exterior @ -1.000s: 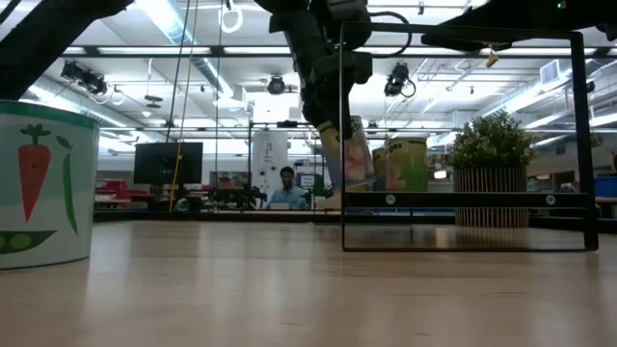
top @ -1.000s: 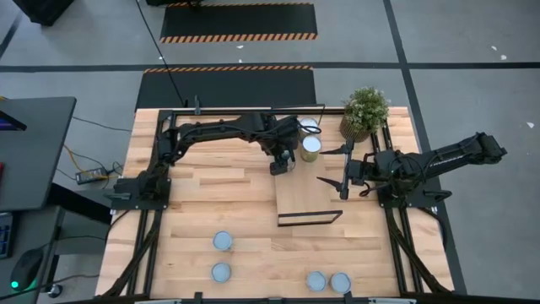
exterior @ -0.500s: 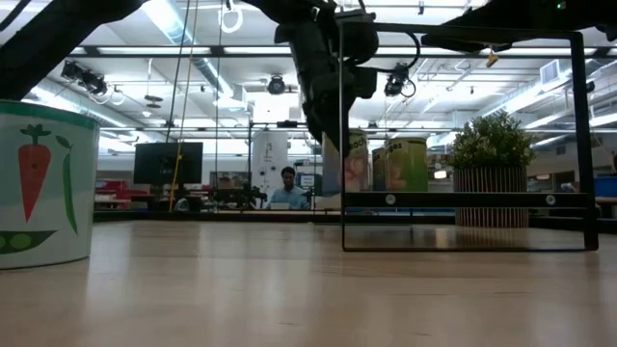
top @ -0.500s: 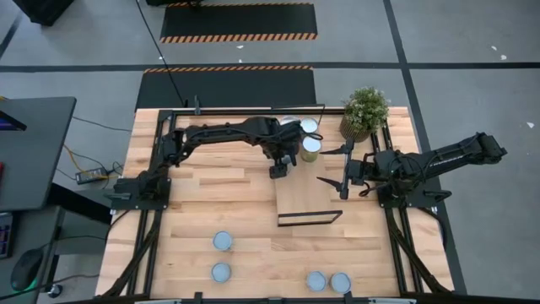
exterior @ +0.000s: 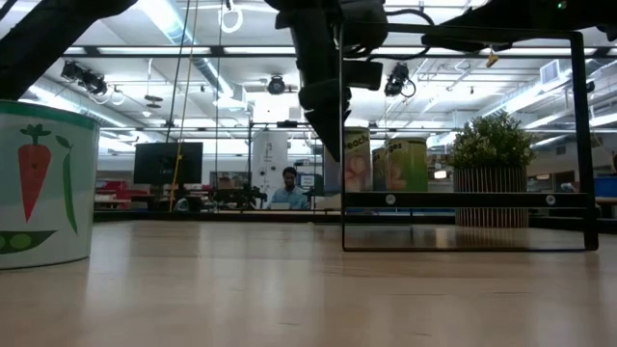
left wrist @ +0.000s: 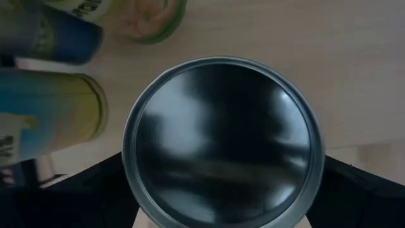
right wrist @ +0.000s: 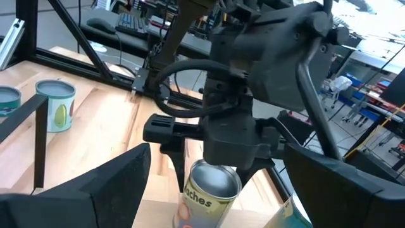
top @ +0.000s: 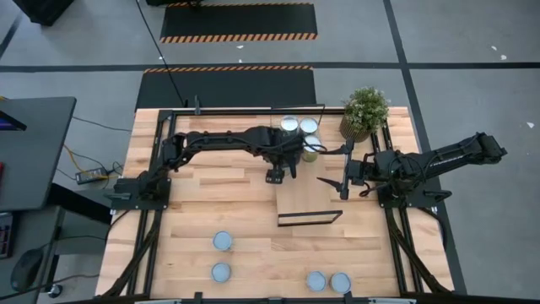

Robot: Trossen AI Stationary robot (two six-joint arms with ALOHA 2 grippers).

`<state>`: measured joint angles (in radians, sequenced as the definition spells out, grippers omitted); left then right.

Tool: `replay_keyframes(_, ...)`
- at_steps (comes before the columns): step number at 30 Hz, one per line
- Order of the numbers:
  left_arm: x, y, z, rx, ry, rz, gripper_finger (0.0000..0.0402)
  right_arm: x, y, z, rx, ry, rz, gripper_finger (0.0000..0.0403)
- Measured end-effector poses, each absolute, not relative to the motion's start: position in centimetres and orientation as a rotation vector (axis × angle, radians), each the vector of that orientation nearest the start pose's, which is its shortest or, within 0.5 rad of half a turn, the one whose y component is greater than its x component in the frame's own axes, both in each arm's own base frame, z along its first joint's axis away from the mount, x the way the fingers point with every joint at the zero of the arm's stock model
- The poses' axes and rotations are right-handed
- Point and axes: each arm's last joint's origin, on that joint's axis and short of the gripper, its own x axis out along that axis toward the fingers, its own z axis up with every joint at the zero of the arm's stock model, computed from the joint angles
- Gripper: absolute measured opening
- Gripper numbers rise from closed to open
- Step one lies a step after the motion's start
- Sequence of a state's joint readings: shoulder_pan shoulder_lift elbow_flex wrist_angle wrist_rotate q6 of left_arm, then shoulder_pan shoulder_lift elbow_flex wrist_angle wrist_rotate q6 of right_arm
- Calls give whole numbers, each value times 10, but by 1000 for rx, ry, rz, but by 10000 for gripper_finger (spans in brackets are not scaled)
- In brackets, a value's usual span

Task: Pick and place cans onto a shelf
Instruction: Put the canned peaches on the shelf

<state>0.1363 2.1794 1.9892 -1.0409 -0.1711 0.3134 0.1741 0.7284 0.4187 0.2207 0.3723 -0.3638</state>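
Observation:
My left gripper points down over the far left part of the shelf, a light-wood board with a black wire frame. It is open around a peach-label can that stands upright on the shelf. The can's round top fills the left wrist view. Three more cans stand close together just beyond it. Several cans stand on their bases on the tabletop near the front edge. My right gripper is open and empty over the shelf's right side. My left gripper has the can's side wall just below its top rim between its two fingers, one on each side. The fingers come from above, pointing down. The can stands upright with its base on the shelf board.
A potted green plant stands at the table's far right corner, beside the shelf. One can with carrot and pea pictures looms close in the low view. A person sits far behind the table.
My left gripper has set the can down beside the other cans. The can has gone from tilted to upright and now stands on the shelf. The arm's shift has uncovered the far left can.

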Motion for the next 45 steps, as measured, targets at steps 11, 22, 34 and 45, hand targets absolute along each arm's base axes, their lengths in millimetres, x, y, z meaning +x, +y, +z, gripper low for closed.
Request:
replay_keyframes(11,453,59,244,457,1273,146,355,168,19,253,-384,121,-180,368)
replay_keyframes(22,451,59,244,445,1291,225,355,168,19,253,-382,126,-179,368)
replay_keyframes(34,448,61,244,434,1314,338,355,168,19,252,-383,133,-179,368)
replay_keyframes(45,445,61,244,415,1332,394,355,168,19,252,-376,134,-179,368)
